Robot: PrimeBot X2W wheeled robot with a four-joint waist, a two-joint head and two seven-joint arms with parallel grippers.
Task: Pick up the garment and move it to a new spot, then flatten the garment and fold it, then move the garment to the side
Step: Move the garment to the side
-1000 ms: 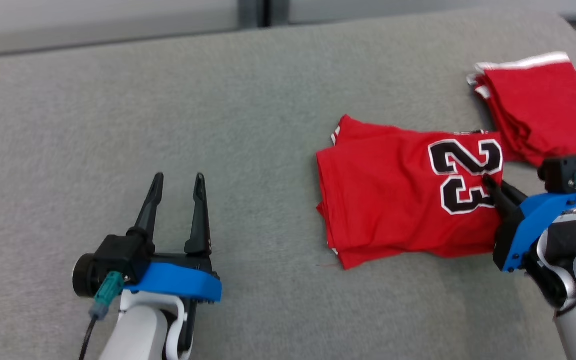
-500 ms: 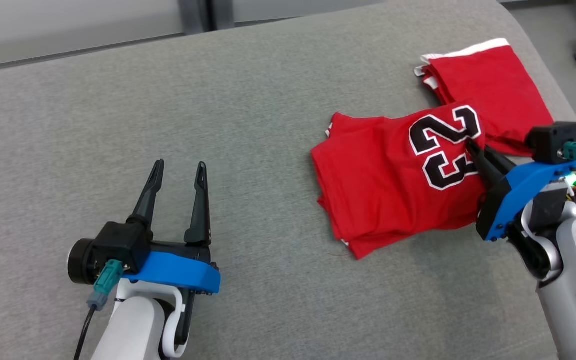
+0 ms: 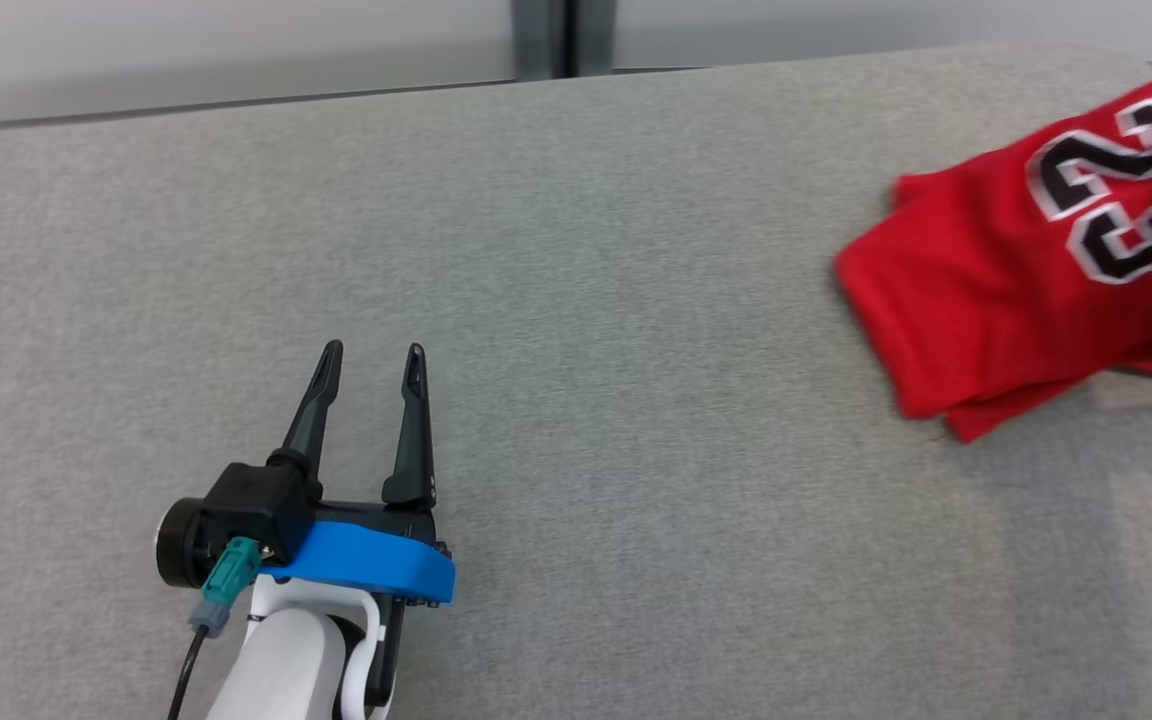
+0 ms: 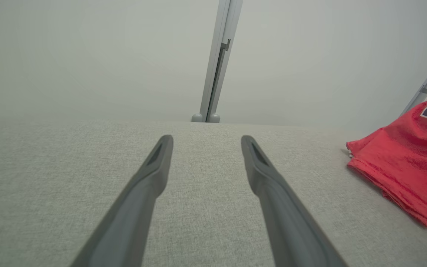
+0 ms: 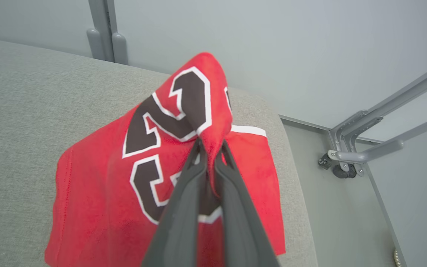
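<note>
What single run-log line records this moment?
step: move to side | right gripper: shut on folded red jersey | left gripper: open, empty

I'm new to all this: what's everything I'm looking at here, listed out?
jersey: one, red with black number 23, far right of the surface, one edge lifted.
second garment: one, red with white trim, partly beneath the jersey.
padded surface: one, grey, under the garments.
wall post: one, grey, behind the surface.
metal frame: one, grey, on the floor past the surface's end.
left end effector: one, dark fingers, open, lower left, apart from the jersey.
right end effector: one, dark fingers, shut on the jersey.
</note>
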